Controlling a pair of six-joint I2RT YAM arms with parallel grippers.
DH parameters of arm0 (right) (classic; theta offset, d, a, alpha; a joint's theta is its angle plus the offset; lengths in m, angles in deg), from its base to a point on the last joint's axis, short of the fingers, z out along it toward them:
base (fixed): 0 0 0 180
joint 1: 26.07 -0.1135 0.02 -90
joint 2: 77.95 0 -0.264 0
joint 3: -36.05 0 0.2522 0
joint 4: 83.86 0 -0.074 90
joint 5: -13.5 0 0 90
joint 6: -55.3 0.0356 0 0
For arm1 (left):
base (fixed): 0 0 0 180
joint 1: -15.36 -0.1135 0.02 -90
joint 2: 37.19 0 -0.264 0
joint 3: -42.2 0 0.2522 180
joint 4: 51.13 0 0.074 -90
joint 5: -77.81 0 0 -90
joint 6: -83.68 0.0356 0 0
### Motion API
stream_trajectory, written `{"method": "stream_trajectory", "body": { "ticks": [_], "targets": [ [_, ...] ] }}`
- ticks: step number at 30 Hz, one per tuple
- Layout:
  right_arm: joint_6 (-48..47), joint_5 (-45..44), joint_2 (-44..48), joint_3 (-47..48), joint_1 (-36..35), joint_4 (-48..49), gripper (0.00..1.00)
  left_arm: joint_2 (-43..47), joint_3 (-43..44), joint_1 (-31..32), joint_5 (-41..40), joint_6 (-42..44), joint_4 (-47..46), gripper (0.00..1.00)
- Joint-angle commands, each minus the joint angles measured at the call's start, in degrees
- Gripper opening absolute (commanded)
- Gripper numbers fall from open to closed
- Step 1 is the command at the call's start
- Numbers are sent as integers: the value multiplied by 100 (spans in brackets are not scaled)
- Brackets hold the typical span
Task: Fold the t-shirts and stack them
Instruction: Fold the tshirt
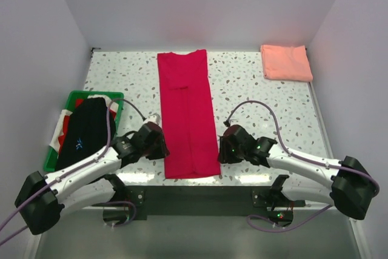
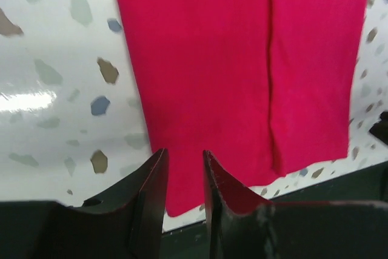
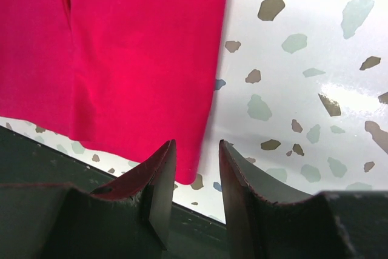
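The crimson red t-shirt (image 1: pixel 187 113) lies flat on the table, folded into a long narrow strip from the far edge to the near edge. The salmon pink t-shirt (image 1: pixel 286 62) lies folded at the far right corner. My left gripper (image 1: pixel 162 147) is open and empty above the strip's near left corner (image 2: pixel 176 201). My right gripper (image 1: pixel 222 150) is open and empty above the strip's near right corner (image 3: pixel 194 168). In both wrist views the jaws stand apart, with the red cloth edge showing between them.
A green crate (image 1: pixel 75 97) at the left edge holds a black garment (image 1: pixel 85 131) and red-and-white cloth. The speckled table (image 1: pixel 254 89) ends in a dark front edge (image 1: pixel 200 199) just below the shirt's hem.
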Motion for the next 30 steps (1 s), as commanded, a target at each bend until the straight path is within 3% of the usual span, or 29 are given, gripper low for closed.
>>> {"method": "stream_trajectory", "body": {
  "ticks": [1,7,14,30],
  "targets": [
    [-344,75,-91,315,-42,-172,38,-270,129,798,-881,-550,460,34],
    [-520,41,-443,481,-182,-172,37,-465,287,1564,-1409,-1130,856,35],
    [-354,-381,-592,543,-639,-154,37,-869,560,2162,-1612,-1192,1058,38],
    [-11,-865,-1278,702,-1343,-137,37,-1361,297,2575,-1374,-1359,751,38]
  ]
}}
